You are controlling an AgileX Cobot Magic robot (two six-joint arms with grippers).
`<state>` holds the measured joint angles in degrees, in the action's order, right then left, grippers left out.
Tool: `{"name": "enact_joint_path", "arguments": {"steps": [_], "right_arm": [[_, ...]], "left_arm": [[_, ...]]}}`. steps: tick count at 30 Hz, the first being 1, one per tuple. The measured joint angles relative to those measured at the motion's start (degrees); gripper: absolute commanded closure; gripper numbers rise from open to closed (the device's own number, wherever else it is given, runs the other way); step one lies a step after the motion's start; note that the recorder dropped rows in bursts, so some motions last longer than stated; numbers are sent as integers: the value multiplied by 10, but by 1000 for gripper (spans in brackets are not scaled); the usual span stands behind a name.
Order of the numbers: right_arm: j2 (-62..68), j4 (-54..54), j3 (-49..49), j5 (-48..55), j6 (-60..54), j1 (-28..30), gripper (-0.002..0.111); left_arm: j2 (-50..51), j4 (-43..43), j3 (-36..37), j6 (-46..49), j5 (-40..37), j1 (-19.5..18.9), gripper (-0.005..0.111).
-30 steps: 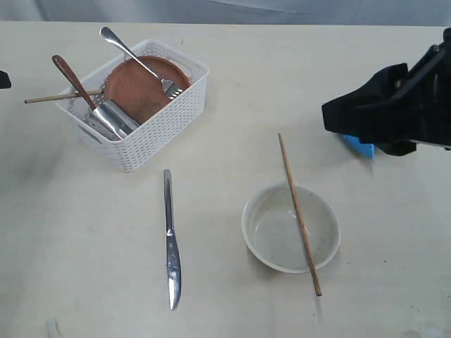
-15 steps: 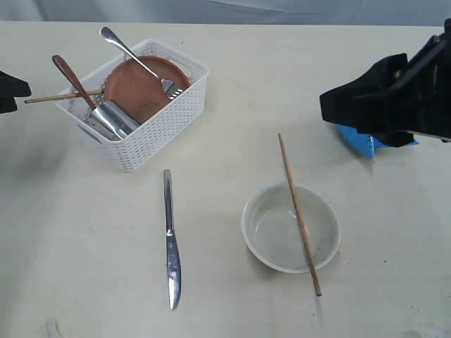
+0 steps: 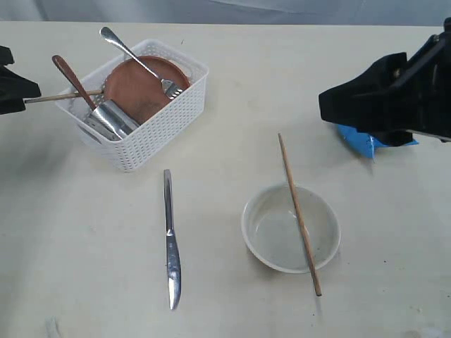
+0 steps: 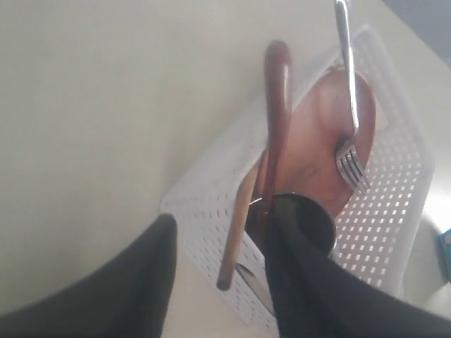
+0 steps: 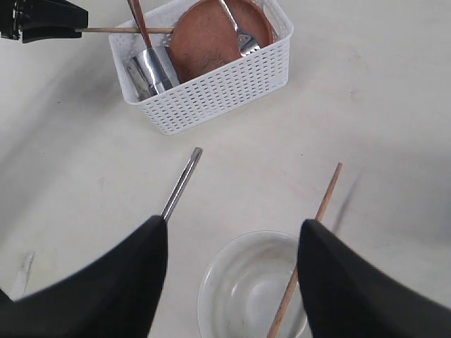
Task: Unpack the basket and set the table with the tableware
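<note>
The chopstick (image 3: pixel 63 96) juts sideways from the basket (image 3: pixel 151 137) toward the nearer left gripper (image 4: pixel 222 243), which is open around its end.

No text, label, number legible; none on basket (image 3: pixel 151 134), blue packet (image 3: pixel 358 144).

The worktop (image 3: pixel 84 246) is a matt, pale cream surface with faint scuffs. The basket (image 3: pixel 158 130) is white plastic, its walls perforated in a woven-look pattern. The knife (image 3: pixel 171 246), fork (image 3: pixel 130 51) and cup (image 3: pixel 113 120) are bright, reflective steel. The bowl (image 3: pixel 264 243) is smooth, glossy off-white. The 2 chopsticks (image 3: pixel 299 211) are bare, dull wood; the spoon (image 3: pixel 70 76) is polished reddish-brown wood. The plate (image 3: pixel 137 88) is matt brown.
</note>
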<state>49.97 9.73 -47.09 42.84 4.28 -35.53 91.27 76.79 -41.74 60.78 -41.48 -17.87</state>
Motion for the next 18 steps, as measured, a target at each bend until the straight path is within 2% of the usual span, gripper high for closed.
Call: {"name": "enact_joint_path", "arguments": {"steps": [18], "right_arm": [[0, 0, 0, 0, 0, 0, 55]], "left_arm": [[37, 33, -8, 37, -21, 1, 67]]}}
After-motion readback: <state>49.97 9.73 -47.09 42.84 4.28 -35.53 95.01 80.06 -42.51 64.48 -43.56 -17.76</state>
